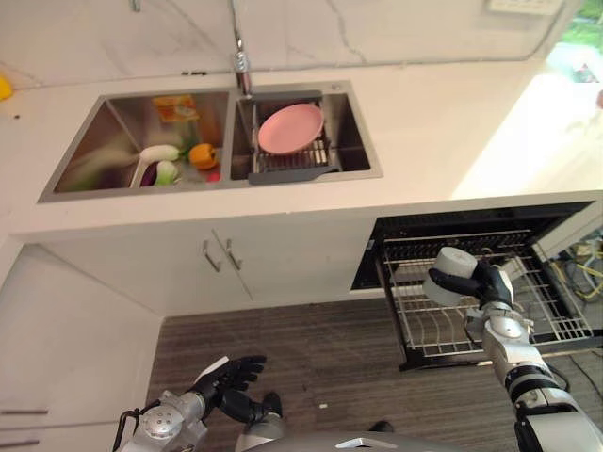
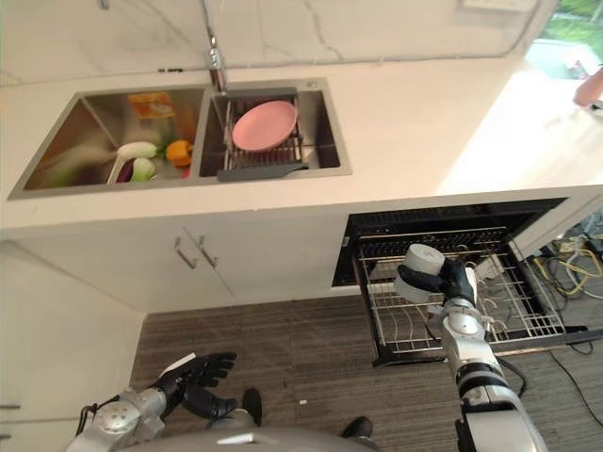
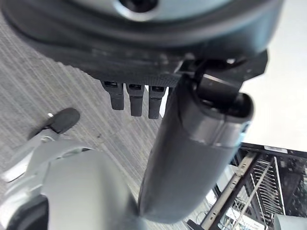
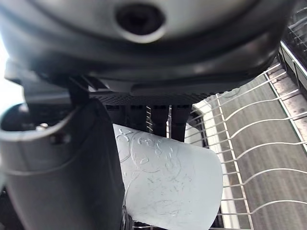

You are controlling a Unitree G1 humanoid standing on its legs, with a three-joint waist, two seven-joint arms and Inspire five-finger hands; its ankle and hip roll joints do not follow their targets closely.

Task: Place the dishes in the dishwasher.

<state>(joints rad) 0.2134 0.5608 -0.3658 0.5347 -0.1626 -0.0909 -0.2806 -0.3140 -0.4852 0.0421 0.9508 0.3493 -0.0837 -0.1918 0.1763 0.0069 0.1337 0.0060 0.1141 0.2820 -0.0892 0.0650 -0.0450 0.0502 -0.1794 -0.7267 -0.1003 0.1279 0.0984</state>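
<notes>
Holding a pale cup (image 1: pixel 450 275) upside down, the right hand (image 1: pixel 492 283) has its fingers and thumb curled round it above the wire rack (image 1: pixel 490 320) pulled out of the dishwasher (image 1: pixel 471 226). In the right wrist view the cup (image 4: pixel 168 184) shows an embossed pattern, with the rack's wires (image 4: pixel 259 158) just past it. A pink plate (image 1: pixel 290 127) leans in a dark drying rack (image 1: pixel 292 165) in the right basin of the sink (image 1: pixel 358 141); the left basin holds an orange item (image 1: pixel 202 155), a white and green item (image 1: pixel 160 160) and a packet (image 1: pixel 175 108). The left hand (image 1: pixel 231 377) hangs low over the wooden floor (image 1: pixel 320 367), fingers loosely spread and holding nothing.
</notes>
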